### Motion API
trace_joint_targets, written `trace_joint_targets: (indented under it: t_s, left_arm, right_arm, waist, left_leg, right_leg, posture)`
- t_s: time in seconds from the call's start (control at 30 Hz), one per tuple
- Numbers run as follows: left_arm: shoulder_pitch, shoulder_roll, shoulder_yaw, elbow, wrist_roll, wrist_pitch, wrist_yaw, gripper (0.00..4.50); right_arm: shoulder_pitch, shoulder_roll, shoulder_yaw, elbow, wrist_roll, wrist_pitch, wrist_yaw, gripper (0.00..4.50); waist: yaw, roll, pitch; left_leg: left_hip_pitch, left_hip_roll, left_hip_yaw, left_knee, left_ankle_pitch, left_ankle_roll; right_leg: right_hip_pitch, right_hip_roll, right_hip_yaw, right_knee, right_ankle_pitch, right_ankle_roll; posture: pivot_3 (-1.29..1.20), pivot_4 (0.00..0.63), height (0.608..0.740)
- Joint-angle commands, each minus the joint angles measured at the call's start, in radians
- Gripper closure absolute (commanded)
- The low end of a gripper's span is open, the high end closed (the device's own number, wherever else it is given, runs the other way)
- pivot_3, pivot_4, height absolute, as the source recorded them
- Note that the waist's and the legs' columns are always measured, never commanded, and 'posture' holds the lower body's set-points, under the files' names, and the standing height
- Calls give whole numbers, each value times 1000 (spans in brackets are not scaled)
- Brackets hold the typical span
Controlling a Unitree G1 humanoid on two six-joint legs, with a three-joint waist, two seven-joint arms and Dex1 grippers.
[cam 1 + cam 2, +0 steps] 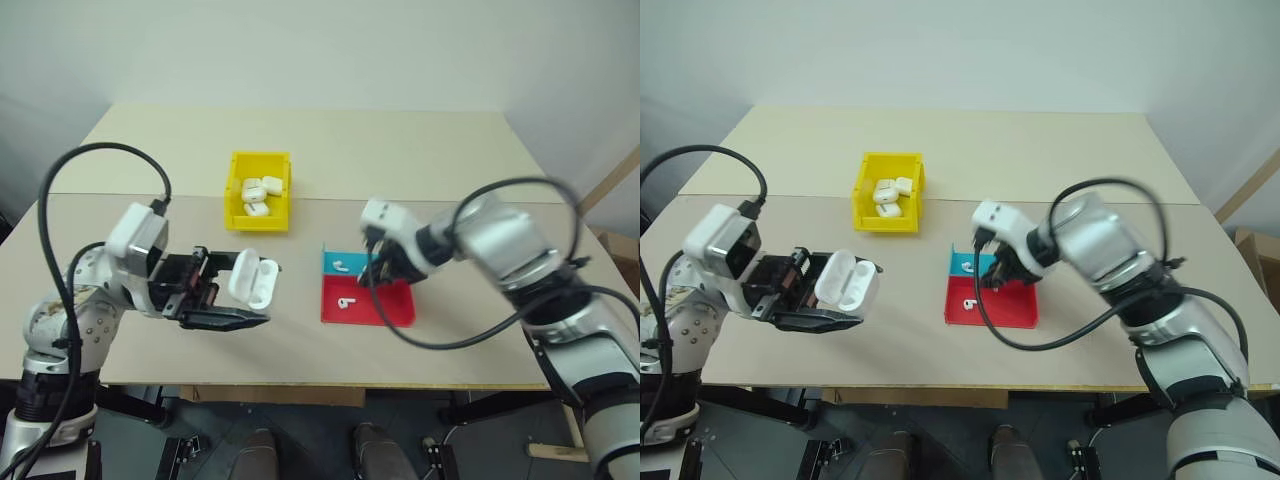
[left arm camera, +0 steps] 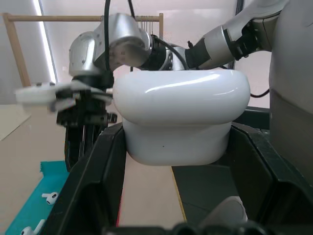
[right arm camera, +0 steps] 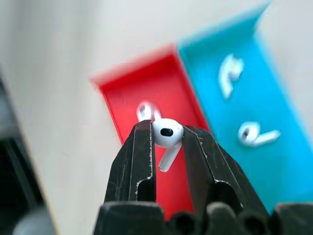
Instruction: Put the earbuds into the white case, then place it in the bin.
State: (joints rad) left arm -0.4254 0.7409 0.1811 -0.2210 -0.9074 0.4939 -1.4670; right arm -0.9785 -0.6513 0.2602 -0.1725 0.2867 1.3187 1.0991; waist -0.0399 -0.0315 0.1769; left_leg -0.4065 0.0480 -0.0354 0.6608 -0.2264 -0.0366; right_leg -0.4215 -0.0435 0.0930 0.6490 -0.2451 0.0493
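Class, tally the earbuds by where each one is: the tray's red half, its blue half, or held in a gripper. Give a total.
On the red half: 1 earbud
On the blue half: 2 earbuds
In the right gripper: 1 held earbud
Total: 4

Left gripper (image 1: 240,300) holds the open white case (image 1: 254,282).

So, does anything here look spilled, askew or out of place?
Nothing stands out. The white case sits open in the left gripper, the right gripper pinches one earbud above the tray, and the yellow bin stands upright.
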Motion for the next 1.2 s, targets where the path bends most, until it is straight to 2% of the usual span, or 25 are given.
trace_joint_targets:
  t_s: [0.03, 0.1, 0.17, 0.23, 0.33, 0.53, 0.8, 1.2]
  left_arm:
    - [-53, 8, 28, 17, -40, 35, 23, 1731]
    - [-80, 3, 22, 35, -42, 47, 28, 1731]
    - [-108, 2, 8, 52, -40, 60, 24, 1731]
    - [-144, 0, -19, 73, -24, 70, 12, 1731]
    - [-181, 0, -48, 104, -2, 73, -5, 1731]
    - [-210, -23, -94, 129, 38, 63, -21, 1731]
    - [-217, -79, -108, 120, 61, 46, -3, 1731]
    - [-250, -119, -120, 122, 101, 32, 41, 1731]
  right_arm:
    - [94, 99, -325, -155, 95, 12, -115, 3868]
    - [173, 193, -455, -256, 129, -107, -194, 3868]
    - [188, 268, -544, -318, 188, -120, -248, 3868]
    - [179, 335, -612, -362, 288, -124, -270, 3868]
    - [171, 388, -643, -409, 396, -127, -308, 3868]
    - [189, 430, -532, -479, 480, -182, -399, 3868]
    - [229, 391, -378, -478, 462, -299, -430, 3868]
    - [253, 328, -330, -471, 502, -396, -453, 3868]
  waist:
    - [-1, 0, 0]
    - [-2, 0, 0]
    - [-4, 0, 0]
    - [-7, 1, 0]
    - [-7, 1, 0]
    - [-8, 1, 0]
    - [-7, 1, 0]
    - [-6, 1, 0]
  left_leg:
    - [0, 0, 0, 0, 0, 0]
    - [0, 0, 0, 0, 0, 0]
    - [0, 0, 1, 0, 0, 0]
    - [0, 0, 1, 0, 0, 0]
    - [1, 0, 1, -1, 0, 0]
    - [1, 0, 1, -1, 0, 0]
    - [0, 0, 1, -1, 0, 0]
    - [0, 0, 1, -1, 0, 0]
  right_leg:
    - [0, 0, 0, 0, 0, 0]
    - [0, 0, 0, 0, 0, 0]
    - [0, 0, 1, 1, 0, 0]
    - [-1, 0, 1, 1, 0, 0]
    - [-1, 0, 1, 1, 0, 0]
    - [0, 0, 1, 1, 0, 0]
    - [0, 0, 1, 1, 0, 0]
    - [0, 0, 1, 0, 0, 0]
  posture:
    - [0, 150, 740]
    - [0, 150, 740]
    - [0, 150, 740]
    - [0, 150, 740]
    - [0, 150, 740]
    - [0, 150, 740]
    - [0, 150, 740]
    - [0, 150, 740]
